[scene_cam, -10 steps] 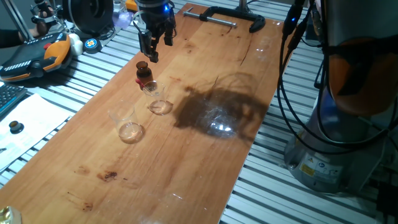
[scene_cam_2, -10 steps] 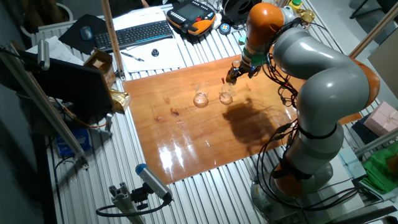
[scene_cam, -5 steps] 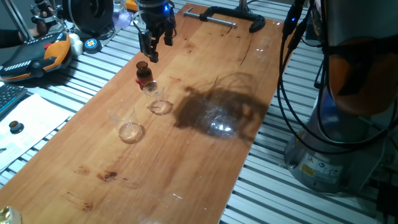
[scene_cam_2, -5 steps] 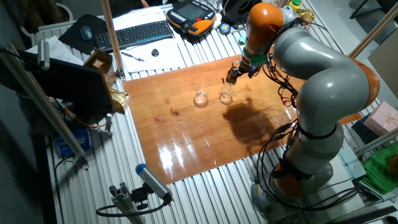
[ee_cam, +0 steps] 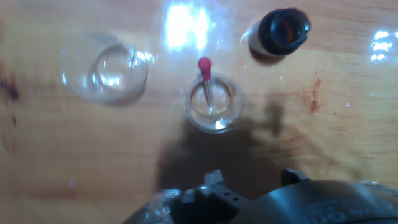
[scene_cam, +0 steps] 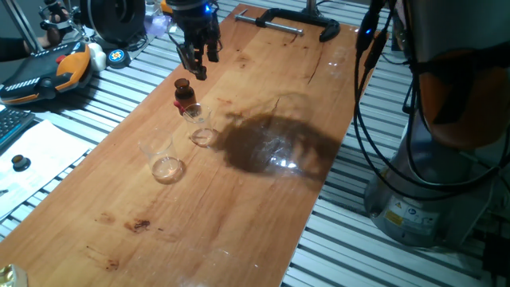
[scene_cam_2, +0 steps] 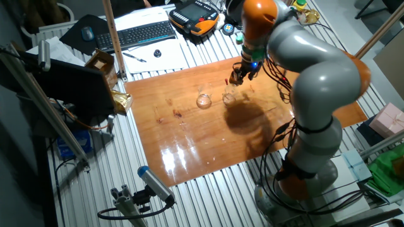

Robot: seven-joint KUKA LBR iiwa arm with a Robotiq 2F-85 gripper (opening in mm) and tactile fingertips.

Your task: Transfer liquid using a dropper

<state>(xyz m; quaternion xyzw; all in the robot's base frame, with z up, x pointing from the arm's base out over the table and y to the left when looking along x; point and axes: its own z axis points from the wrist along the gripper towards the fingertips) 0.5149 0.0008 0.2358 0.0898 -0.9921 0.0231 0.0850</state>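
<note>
Your tool [scene_cam: 199,62] has turned slightly; the arm has swung too. Fingers apart, gripping nothing. Dropper [ee_cam: 207,87], red bulb up, stands untouched in small glass [ee_cam: 212,107] at centre of hand view. Amber bottle [ee_cam: 281,32] upper right, second glass [ee_cam: 104,68] upper left, on desk [scene_cam: 263,199]. Likely repositioning; pickup not yet begun.

dropper [ee_cam: 206,84] in middle glass [ee_cam: 212,106], bottle [ee_cam: 281,32] beside
</note>
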